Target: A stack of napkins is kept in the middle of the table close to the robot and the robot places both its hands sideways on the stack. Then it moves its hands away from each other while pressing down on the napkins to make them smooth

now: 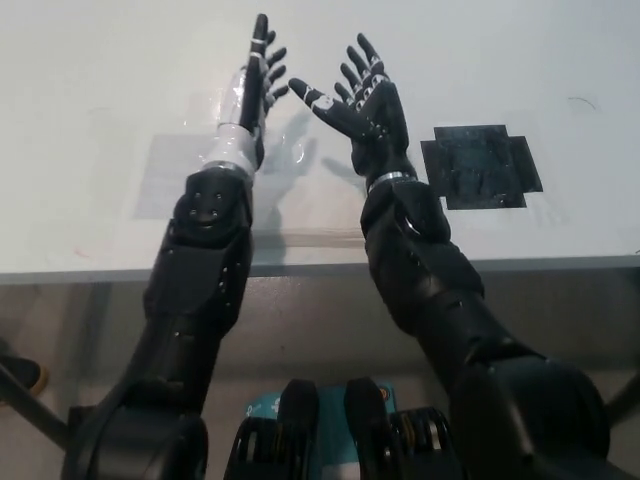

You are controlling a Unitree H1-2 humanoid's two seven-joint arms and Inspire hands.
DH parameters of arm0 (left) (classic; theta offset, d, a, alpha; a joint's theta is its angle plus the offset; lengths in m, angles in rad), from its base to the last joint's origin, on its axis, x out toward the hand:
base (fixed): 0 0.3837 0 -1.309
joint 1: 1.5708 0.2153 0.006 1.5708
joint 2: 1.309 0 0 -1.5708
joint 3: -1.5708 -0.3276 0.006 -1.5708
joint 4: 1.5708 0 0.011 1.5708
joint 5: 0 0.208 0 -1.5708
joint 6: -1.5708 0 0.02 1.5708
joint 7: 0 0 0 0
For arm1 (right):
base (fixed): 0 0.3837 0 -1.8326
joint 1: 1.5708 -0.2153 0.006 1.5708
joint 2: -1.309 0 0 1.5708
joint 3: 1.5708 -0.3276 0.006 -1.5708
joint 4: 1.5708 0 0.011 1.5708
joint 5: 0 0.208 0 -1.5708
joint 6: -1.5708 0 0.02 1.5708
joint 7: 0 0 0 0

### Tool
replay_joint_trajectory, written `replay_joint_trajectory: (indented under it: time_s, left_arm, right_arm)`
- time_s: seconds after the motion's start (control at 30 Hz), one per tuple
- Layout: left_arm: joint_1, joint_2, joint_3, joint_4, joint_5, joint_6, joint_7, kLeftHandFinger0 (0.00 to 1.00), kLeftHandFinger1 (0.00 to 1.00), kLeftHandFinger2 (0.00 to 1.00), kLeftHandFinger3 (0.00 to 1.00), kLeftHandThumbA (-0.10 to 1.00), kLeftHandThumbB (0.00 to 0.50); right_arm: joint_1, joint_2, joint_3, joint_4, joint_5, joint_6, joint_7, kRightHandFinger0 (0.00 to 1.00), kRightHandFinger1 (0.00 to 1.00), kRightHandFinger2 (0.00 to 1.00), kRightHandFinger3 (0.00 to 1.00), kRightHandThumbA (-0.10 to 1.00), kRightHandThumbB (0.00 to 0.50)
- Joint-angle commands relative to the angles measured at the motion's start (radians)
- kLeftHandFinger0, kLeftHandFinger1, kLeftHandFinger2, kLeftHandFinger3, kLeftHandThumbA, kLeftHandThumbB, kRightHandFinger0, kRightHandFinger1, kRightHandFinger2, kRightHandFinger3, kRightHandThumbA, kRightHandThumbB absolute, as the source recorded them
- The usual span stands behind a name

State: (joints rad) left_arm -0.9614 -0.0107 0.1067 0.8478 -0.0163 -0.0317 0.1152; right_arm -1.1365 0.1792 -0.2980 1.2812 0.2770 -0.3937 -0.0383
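Hands: left hand (255,75), right hand (362,100), both open.

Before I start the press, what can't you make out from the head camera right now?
- Napkin stack: white on a white table, so its edges are faint; its middle is hidden behind the left arm.
- Contact: unclear whether the left hand or right hand touches the stack; both look raised.
- Black patch: too blurred to say what it is.
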Motion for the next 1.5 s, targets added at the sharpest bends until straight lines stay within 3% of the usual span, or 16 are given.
replay_joint_trajectory:
  time_s: [0.0,0.2,0.4,0.63,0.7,0.97,1.27,1.47]
  left_arm:
    - [-0.116,-0.024,0.052,0.107,-0.068,-0.065,0.029,1.00,1.00,1.00,1.00,1.00,0.222]
    - [-0.157,-0.034,0.131,0.240,-0.126,-0.121,0.032,1.00,1.00,1.00,1.00,1.00,0.163]
    - [-0.171,-0.042,0.183,0.317,-0.162,-0.156,0.029,1.00,1.00,1.00,1.00,1.00,0.196]
    - [-0.167,-0.042,0.191,0.357,-0.172,-0.183,0.020,1.00,1.00,1.00,1.00,1.00,0.213]
    - [-0.159,-0.044,0.190,0.353,-0.177,-0.186,0.019,1.00,1.00,1.00,1.00,1.00,0.226]
    - [-0.156,-0.051,0.247,0.368,-0.260,-0.210,-0.021,1.00,1.00,1.00,1.00,1.00,0.206]
    - [-0.167,-0.045,0.235,0.380,-0.256,-0.236,-0.025,1.00,1.00,1.00,1.00,1.00,0.223]
    - [-0.129,-0.038,0.202,0.403,-0.237,-0.240,-0.024,1.00,1.00,1.00,1.00,1.00,0.194]
  right_arm:
    - [-0.099,0.007,-0.082,0.036,0.111,-0.048,0.057,1.00,1.00,1.00,1.00,1.00,0.216]
    - [-0.113,0.015,-0.215,0.069,0.210,-0.012,0.132,1.00,1.00,1.00,1.00,1.00,0.204]
    - [-0.114,0.023,-0.257,0.100,0.227,0.004,0.122,1.00,1.00,1.00,1.00,1.00,0.166]
    - [-0.116,0.031,-0.256,0.117,0.234,0.017,0.108,1.00,1.00,1.00,1.00,1.00,0.194]
    - [-0.112,0.038,-0.261,0.120,0.243,0.028,0.119,1.00,1.00,1.00,1.00,1.00,0.182]
    - [-0.102,0.054,-0.242,0.124,0.239,0.040,0.118,1.00,1.00,1.00,1.00,1.00,0.201]
    - [-0.114,0.051,-0.246,0.126,0.250,0.057,0.127,1.00,1.00,1.00,1.00,1.00,0.204]
    - [-0.073,0.053,-0.239,0.134,0.246,0.074,0.150,1.00,1.00,1.00,1.00,1.00,0.216]
